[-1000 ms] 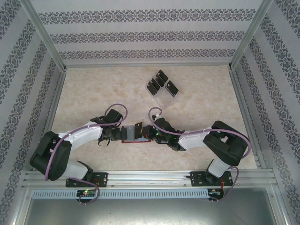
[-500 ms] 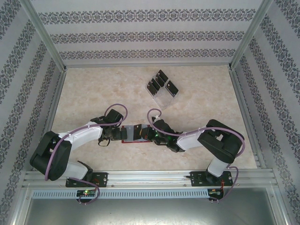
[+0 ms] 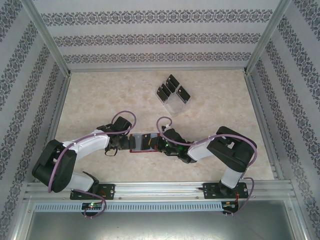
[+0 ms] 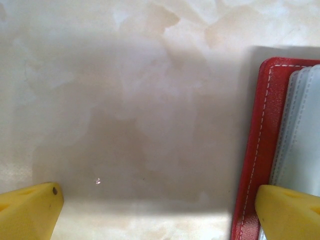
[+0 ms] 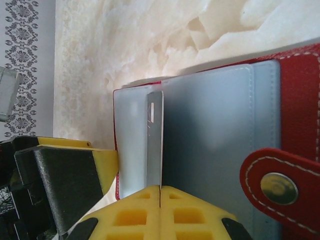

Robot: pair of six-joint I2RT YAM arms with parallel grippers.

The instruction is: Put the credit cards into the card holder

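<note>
Your right arm pointed toward 9 o'clock; right gripper point(image 5: 160, 192) pinched a thin black credit card point(image 5: 154, 140) edge-on in the open red leather card holder point(image 3: 141, 142), at 6 o'clock on the table point(image 3: 100, 100); left gripper point(image 4: 157, 210) wide, at holder's 9 o'clock edge.

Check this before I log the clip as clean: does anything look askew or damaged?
Nothing stands out. The card holder lies open and flat; the right gripper has its jaws shut on one credit card, edge-on at its sleeves.
</note>
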